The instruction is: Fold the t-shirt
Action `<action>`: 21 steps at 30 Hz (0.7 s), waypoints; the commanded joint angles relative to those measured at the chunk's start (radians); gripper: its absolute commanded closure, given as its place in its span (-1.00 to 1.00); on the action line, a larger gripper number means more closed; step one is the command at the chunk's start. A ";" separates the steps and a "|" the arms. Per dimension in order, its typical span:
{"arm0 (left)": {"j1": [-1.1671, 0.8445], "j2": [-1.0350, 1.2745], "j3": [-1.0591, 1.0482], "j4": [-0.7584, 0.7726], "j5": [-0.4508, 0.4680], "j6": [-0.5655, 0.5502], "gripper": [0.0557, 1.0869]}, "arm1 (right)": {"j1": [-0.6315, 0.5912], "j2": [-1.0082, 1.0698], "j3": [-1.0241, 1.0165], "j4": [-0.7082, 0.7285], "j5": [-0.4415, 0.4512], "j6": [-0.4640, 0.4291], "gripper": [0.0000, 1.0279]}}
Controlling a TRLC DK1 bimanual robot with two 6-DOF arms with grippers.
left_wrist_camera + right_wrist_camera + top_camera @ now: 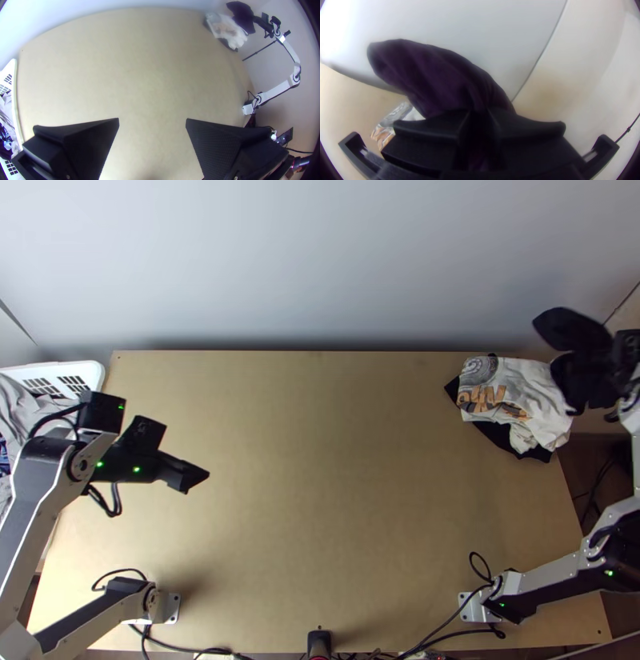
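At the upper right of the top view my right gripper (612, 360) holds a bunched dark cloth (570, 332) above the table's right edge. In the right wrist view the cloth looks dark purple (430, 71), pinched in my right gripper (478, 116), with a loose part sticking out beyond the fingers. My left gripper (178, 450) is over the table's left part, fingers wide apart; the left wrist view has bare table between the fingertips of the gripper (152, 119).
A crumpled white printed cloth (512, 392) lies on a black one (496, 434) at the table's back right corner. A white basket (94, 372) with clothes (24, 408) stands at the left edge. Cables run along the near edge.
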 commanded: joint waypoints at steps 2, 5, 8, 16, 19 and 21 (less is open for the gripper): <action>0.107 -0.046 -0.013 -0.073 -0.001 0.078 -0.89 | 0.096 0.033 -0.120 0.052 0.008 0.057 0.94; 0.129 -0.057 -0.017 -0.088 -0.001 0.095 -0.89 | 0.142 0.015 -0.152 0.063 0.019 0.072 0.94; 0.130 -0.066 -0.028 -0.090 -0.001 0.096 -0.89 | 0.175 -0.006 -0.169 0.063 0.027 0.084 0.95; 0.118 -0.072 -0.060 -0.076 0.002 0.090 -0.89 | 0.247 -0.092 -0.235 0.063 0.036 0.099 0.95; 0.116 -0.066 -0.062 -0.067 0.002 0.090 -0.89 | 0.264 -0.120 -0.280 0.063 0.043 0.098 0.95; 0.116 -0.065 -0.063 -0.062 0.002 0.090 -0.89 | 0.261 -0.123 -0.313 0.063 0.050 0.092 0.95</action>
